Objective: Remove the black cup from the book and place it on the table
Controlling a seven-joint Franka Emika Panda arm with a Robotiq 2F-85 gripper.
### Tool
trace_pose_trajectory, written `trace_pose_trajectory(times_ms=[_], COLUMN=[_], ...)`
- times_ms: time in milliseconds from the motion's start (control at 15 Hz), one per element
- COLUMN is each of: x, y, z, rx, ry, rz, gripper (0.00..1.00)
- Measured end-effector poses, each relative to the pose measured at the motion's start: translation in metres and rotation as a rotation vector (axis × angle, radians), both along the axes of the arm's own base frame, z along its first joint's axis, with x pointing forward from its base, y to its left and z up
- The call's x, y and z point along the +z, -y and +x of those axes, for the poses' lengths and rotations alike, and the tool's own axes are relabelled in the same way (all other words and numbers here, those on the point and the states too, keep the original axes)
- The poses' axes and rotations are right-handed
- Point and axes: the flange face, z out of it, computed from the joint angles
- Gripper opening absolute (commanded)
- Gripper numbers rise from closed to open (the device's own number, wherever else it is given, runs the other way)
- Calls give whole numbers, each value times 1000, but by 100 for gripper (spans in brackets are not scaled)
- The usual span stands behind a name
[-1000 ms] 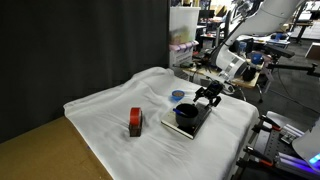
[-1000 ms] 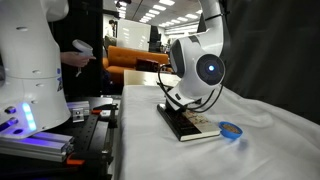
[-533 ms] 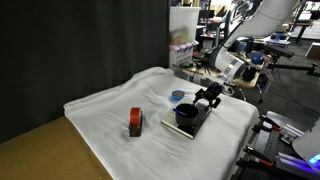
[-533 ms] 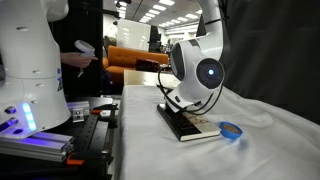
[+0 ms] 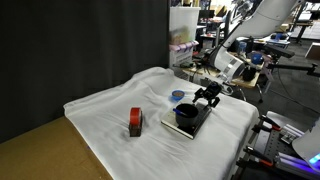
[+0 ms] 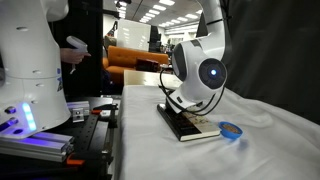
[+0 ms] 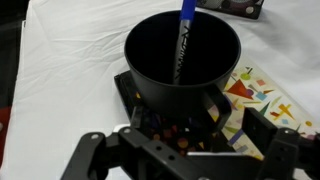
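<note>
On the white-draped table (image 5: 100,110), the red and black block (image 5: 135,122) stands well apart from the book (image 5: 198,125), and a blue round bowl (image 5: 177,96) lies near the book's far side. The black cup (image 5: 185,116) sits on the book, not yet lifted; the wrist view shows a blue pen (image 7: 183,45) standing in it. The gripper (image 5: 206,100) hovers just beside the cup, jaws spread wide and empty. This looks like the approach. Next, I judge, it must lower over the cup's wall and close without tipping it.
</note>
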Motion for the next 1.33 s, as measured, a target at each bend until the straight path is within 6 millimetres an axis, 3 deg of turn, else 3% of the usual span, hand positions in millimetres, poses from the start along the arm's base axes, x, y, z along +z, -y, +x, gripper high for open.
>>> trace_pose_trajectory(times_ms=[467,733,1333], x=[-2,-16,-33], y=[0,0,11], z=[-2,-1,27], rx=[1,3,-1], ry=[-6,-26,-10], rz=[0,-1,-20], gripper=[100,100,100])
